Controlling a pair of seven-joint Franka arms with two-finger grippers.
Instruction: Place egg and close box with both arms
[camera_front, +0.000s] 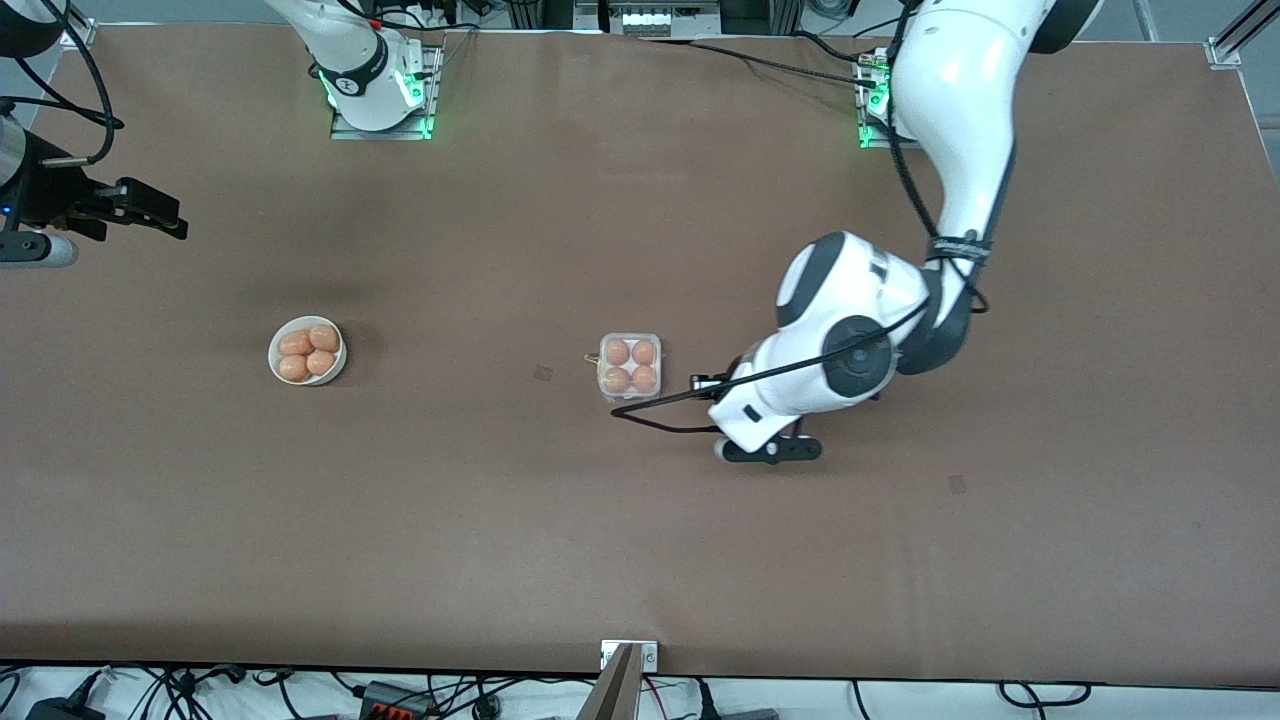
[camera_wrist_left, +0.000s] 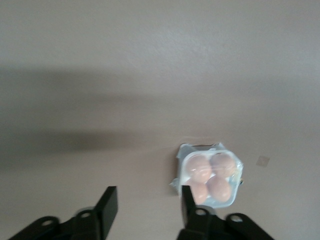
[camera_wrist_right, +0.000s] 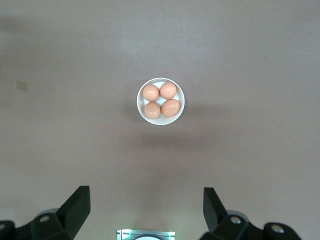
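The box (camera_front: 630, 366) is a small white carton with four brown eggs in its cells, and its clear lid looks down over them. It sits mid-table. My left gripper (camera_front: 708, 382) is well above the table beside the box, toward the left arm's end, open and empty. In the left wrist view (camera_wrist_left: 147, 205) the box (camera_wrist_left: 212, 177) lies just outside one finger (camera_wrist_left: 188, 204), not between the jaws. My right gripper (camera_front: 160, 215) waits high over the right arm's end of the table, open and empty (camera_wrist_right: 146, 205).
A round white bowl (camera_front: 307, 350) with several brown eggs stands toward the right arm's end, and also shows in the right wrist view (camera_wrist_right: 160, 101). A black cable (camera_front: 650, 420) from the left arm loops near the box.
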